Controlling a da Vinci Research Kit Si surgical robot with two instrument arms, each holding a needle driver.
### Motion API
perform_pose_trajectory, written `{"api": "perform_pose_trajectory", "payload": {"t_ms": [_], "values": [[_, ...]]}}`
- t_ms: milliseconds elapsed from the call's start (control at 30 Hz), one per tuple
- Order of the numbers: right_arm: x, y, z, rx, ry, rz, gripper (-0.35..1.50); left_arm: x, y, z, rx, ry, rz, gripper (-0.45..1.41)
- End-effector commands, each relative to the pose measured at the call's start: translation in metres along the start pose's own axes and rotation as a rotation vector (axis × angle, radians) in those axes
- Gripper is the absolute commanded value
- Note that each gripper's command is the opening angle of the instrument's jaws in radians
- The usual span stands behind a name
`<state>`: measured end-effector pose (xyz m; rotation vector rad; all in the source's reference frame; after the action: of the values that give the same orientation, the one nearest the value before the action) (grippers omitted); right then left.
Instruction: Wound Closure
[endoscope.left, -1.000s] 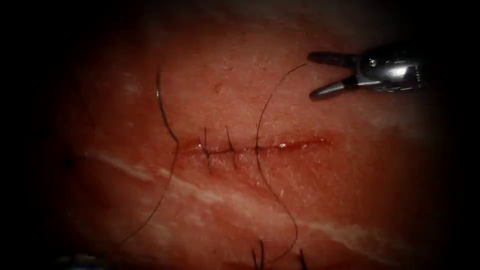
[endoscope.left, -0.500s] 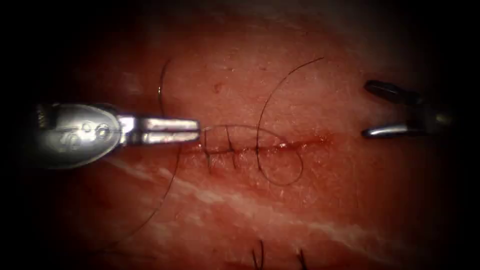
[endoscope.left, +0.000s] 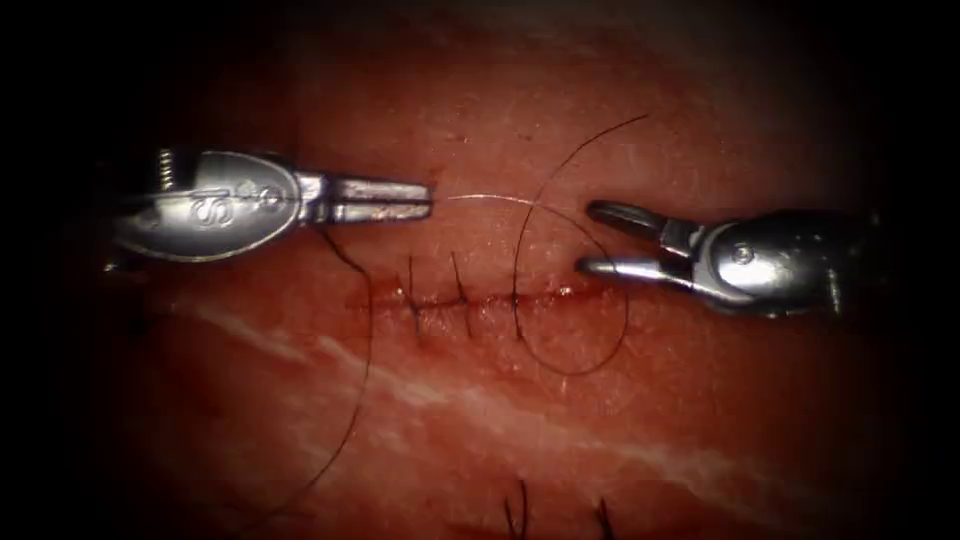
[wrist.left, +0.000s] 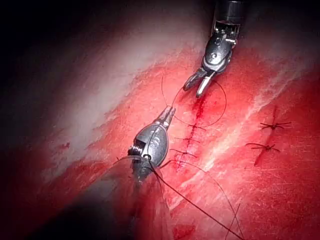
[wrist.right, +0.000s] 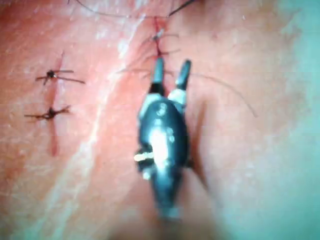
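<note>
The left tool (endoscope.left: 425, 200) sits at 10 o'clock from the cut (endoscope.left: 500, 298), jaws closed on the thread (endoscope.left: 490, 200), which runs slack from its tip into a loop (endoscope.left: 590, 360) over the cut's right end, probably to wrap the strand round the right tool for a knot. The right tool (endoscope.left: 590, 238), at 3 o'clock, has jaws spread and holds nothing. I cannot make out the needle. The right wrist view adds 2 knotted stitches (wrist.right: 50, 95) on a separate cut.
</note>
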<state>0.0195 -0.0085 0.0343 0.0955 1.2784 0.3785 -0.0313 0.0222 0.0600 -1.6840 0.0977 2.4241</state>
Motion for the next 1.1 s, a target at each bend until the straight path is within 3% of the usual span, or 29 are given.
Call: {"api": "perform_pose_trajectory", "payload": {"t_ms": [33, 433, 800, 1100], "values": [[-0.0012, -0.0007, 0.0003, 0.002, -0.002, 0.002, 0.04, -0.0006, 0.0003, 0.0009, -0.001, 0.001, -0.002, -0.45], [-0.0006, -0.0026, 0.0013, -0.010, 0.051, 0.002, 0.02, -0.0015, 0.0002, 0.0036, 0.011, -0.019, 0.004, -0.45], [0.0004, -0.0037, 0.0014, -0.054, 0.118, 0.011, 0.02, -0.0072, 0.0012, 0.0075, 0.018, -0.059, 0.005, -0.45], [0.0004, -0.0036, 0.0016, -0.090, 0.187, 0.083, 0.02, -0.0101, 0.0029, 0.0101, 0.016, -0.084, -0.002, -0.45]]}}
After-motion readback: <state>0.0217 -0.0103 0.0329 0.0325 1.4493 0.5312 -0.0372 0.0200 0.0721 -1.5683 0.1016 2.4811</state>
